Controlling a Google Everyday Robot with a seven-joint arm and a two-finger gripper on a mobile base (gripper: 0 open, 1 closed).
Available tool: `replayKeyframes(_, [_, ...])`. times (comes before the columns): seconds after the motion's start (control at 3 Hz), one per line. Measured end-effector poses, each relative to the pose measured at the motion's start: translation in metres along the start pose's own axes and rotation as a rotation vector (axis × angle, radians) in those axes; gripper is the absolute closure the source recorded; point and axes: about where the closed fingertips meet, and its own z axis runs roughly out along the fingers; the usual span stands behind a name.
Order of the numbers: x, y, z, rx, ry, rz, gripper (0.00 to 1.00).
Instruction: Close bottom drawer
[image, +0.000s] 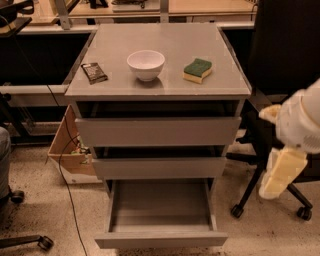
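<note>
Dim warm light, deep shadows, gripper (280, 175) brightly lit at right

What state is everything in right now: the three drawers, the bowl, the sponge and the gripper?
bottom drawer: open, pulled far out.
middle drawer: pushed in, or nearly.
top drawer: pushed in, or nearly.
bowl: upright on the cabinet top.
sponge: lying flat, green side up.
gripper: right of the drawers, apart from them, holding nothing.
</note>
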Motion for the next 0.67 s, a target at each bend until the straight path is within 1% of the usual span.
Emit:
replayKeyframes(0.33, [0.018,0.029,0.084,-0.067,-0.068,0.005,0.00])
replayKeyframes(0.67, [0.025,0.058,0.171,-0.137,-0.125,0.017,0.00])
